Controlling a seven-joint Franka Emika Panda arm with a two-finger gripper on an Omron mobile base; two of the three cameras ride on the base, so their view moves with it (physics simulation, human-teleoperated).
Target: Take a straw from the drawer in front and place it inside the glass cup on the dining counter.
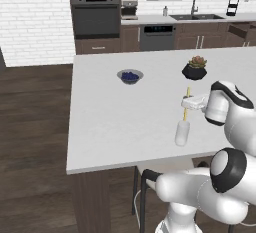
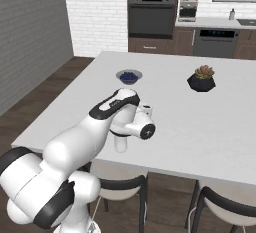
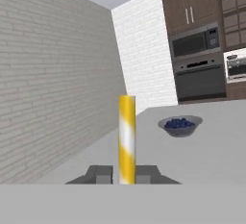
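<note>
My two-finger gripper (image 3: 127, 175) is clenched on the thin yellow-and-white straw (image 3: 127, 139), holding it upright just above the small clear glass cup (image 1: 182, 133) on the white dining counter (image 1: 110, 122).

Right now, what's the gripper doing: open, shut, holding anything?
Gripper: jaws shut on the straw, held upright above the glass cup on the dining counter.

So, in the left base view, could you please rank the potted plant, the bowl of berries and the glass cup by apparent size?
1. Potted plant, slightly the largest.
2. Bowl of berries and glass cup look too alike to rank; the cup also sits nearer the camera.
</note>
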